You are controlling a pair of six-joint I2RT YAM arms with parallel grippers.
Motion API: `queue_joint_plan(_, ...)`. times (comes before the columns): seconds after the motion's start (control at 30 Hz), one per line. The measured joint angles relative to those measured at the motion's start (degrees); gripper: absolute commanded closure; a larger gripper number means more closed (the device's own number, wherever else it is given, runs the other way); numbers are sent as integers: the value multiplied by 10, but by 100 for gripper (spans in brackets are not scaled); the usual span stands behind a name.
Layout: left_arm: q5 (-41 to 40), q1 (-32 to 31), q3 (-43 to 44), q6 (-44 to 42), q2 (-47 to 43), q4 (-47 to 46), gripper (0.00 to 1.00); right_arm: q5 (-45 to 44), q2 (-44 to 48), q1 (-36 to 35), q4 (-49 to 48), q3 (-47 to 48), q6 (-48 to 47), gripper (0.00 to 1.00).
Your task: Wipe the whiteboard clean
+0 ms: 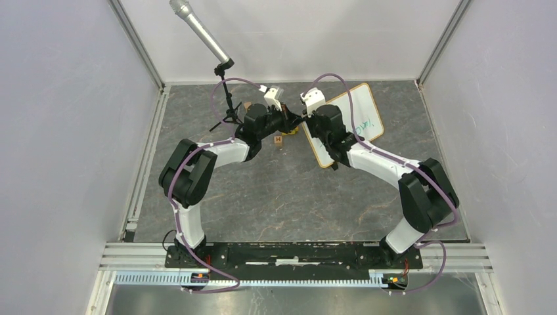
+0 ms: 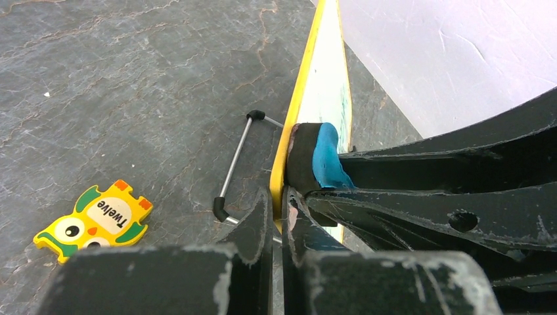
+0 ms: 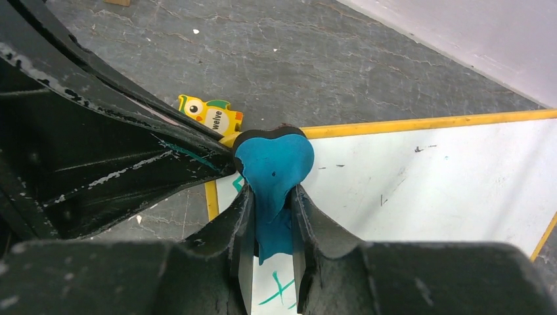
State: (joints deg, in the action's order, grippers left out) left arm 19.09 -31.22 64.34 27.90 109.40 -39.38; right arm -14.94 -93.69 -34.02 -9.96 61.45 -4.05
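Your right pincer (image 3: pixel 270 197) clamps the blue eraser (image 3: pixel 272 161) against the whiteboard (image 3: pixel 427 177) beside the owl piece (image 3: pixel 210 115); the left pincer (image 2: pixel 279 205) seemingly pinches its frame. Press hard and the board may slip.

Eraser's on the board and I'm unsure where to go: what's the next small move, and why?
Probably, with the right gripper, slide the eraser across the whiteboard toward the green writing. The eraser sits by the edge the left gripper pinches; the writing is not yet wiped.
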Motion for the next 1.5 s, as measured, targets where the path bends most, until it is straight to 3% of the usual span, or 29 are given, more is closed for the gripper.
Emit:
queue_joint_plan(0.53,-6,-2,-7,0,0,-15,98,1,22,7,34,-35,40,87)
queue_joint_plan(0.8,-13,-2,-10,-1,0,-15,98,-17,-5,-5,117,32,45,87)
queue_joint_plan(1.13,-21,-2,-16,-1,0,-22,98,-7,-22,-7,154,73,65,87)
queue_joint_plan(1.5,-33,-2,-17,-1,0,-33,98,-31,-48,-3,205,133,145,89)
